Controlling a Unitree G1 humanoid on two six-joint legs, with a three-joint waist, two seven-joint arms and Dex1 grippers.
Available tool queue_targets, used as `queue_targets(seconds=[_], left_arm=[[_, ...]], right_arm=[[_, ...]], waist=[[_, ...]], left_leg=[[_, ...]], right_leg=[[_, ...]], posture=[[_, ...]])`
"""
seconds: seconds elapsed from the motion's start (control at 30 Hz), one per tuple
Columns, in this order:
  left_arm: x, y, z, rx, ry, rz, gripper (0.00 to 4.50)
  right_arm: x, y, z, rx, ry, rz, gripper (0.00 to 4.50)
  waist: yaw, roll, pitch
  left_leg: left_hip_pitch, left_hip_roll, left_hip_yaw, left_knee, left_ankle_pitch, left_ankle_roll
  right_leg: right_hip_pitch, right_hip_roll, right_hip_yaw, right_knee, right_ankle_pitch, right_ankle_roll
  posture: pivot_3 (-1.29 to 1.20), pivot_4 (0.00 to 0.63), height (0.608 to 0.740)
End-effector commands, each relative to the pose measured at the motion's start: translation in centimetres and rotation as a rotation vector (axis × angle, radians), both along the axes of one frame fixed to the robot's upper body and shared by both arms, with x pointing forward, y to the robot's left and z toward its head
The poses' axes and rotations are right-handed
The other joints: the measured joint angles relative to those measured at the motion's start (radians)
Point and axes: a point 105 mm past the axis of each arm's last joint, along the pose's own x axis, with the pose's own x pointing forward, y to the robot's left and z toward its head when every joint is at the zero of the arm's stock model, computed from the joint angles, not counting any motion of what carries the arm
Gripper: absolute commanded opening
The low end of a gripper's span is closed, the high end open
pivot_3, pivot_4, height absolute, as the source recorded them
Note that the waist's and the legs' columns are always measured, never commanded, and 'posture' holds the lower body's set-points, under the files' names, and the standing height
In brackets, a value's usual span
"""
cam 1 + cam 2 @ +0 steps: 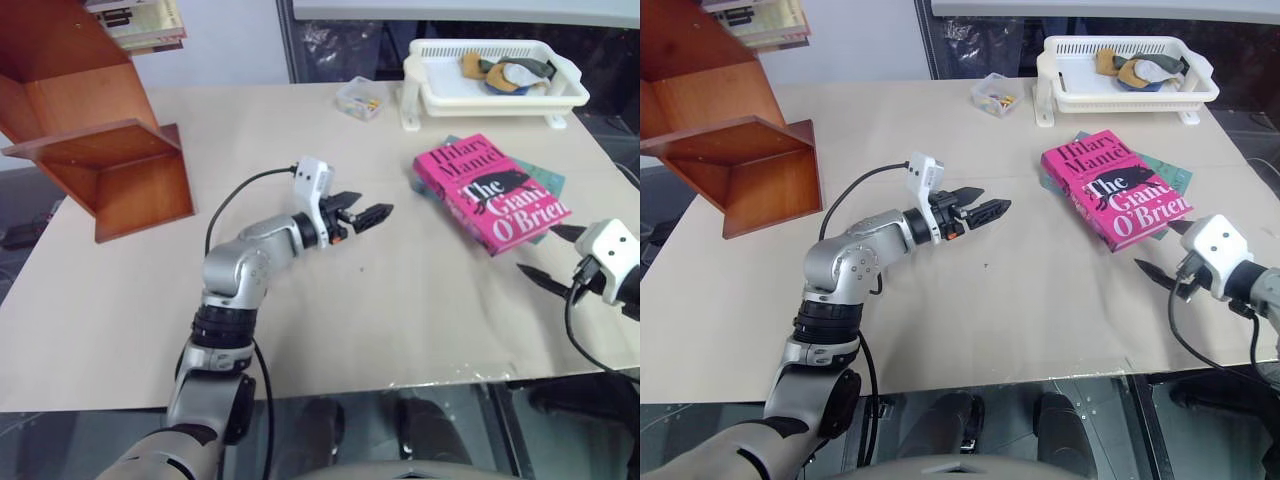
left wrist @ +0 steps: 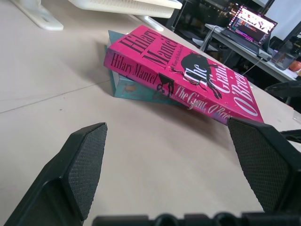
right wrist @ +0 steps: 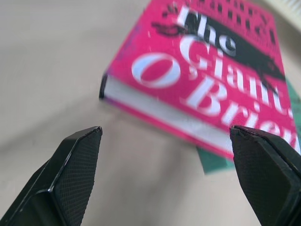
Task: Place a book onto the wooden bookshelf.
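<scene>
The bright pink book [image 1: 490, 190] lies flat on the right side of the table, resting on a thinner teal book [image 1: 548, 180]. The wooden bookshelf [image 1: 100, 150] stands at the table's far left, its slanted boards and compartments open towards me. My left gripper [image 1: 372, 208] hovers open over the middle of the table, pointing at the pink book's spine [image 2: 188, 89] from some way off. My right gripper [image 1: 540, 250] is open just short of the book's near corner [image 3: 141, 89], and its pads [image 3: 77, 169] hold nothing.
A white plastic basket [image 1: 440, 100] with a few small items stands at the back right, with a small clear box [image 1: 358, 98] to its left. Some books [image 1: 140, 22] rest on the shelf's upper part. The table's front edge runs just below my right arm.
</scene>
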Motion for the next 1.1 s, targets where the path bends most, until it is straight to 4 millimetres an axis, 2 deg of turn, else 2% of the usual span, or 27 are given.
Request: queue_targets(seconds=[0.03,0.17,0.33,0.53,0.63,0.93,1.1], left_arm=[[-0.2,-0.1,0.9,-0.005,-0.045,-0.009,4.50],[-0.1,-0.2,0.9,-0.007,-0.046,-0.007,4.50],[-0.1,-0.3,1.0,-0.007,-0.049,-0.006,4.50],[0.0,-0.2,1.1,-0.001,-0.057,-0.002,4.50],[0.0,-0.1,1.2,-0.002,-0.061,0.000,4.50],[0.1,0.0,1.2,-0.003,-0.064,0.010,4.50],[0.2,0.2,1.2,0.000,-0.068,0.017,4.50]], right_arm=[[-0.2,-1.1,1.2,0.007,-0.012,-0.044,4.45],[0.9,-2.3,0.4,0.085,-0.007,-0.161,4.45],[2.1,-2.5,-0.7,0.206,0.018,-0.202,4.45],[3.2,-4.1,-2.7,0.200,0.063,-0.235,4.45],[3.8,-4.4,-2.8,0.209,0.061,-0.235,4.45],[4.9,-3.0,-3.1,0.209,0.083,-0.120,4.45],[4.8,-1.7,-3.3,0.247,0.123,-0.040,4.45]], waist=[[0.000,0.000,0.000],[0.001,0.000,0.000],[0.000,0.000,0.000],[0.001,0.000,0.000],[-0.002,0.000,0.000],[-0.004,0.000,0.000],[-0.003,0.000,0.000]], left_leg=[[0.000,0.000,0.000,0.000,0.000,0.000],[0.000,0.000,0.000,0.000,0.000,0.000],[0.000,0.000,0.000,0.000,0.000,0.000],[0.000,0.000,0.000,0.000,0.000,0.000],[0.000,0.000,0.001,0.000,0.000,0.000],[0.000,0.000,0.001,0.000,0.000,0.000],[0.000,0.000,0.001,0.000,0.000,0.000]], right_leg=[[0.000,0.000,0.000,0.000,0.000,0.000],[0.000,0.000,0.000,0.000,0.000,0.000],[0.000,0.000,0.000,0.000,0.000,0.000],[0.000,0.000,0.000,0.000,0.000,0.000],[0.000,0.000,0.000,0.000,0.000,0.000],[0.000,0.001,0.000,0.000,0.000,0.000],[0.000,0.000,0.000,0.000,0.000,0.000]], posture=[[0.00,0.150,0.740],[0.00,0.150,0.740],[0.00,0.150,0.740],[0.00,0.150,0.740],[0.00,0.150,0.740],[0.00,0.150,0.740],[0.00,0.150,0.740]])
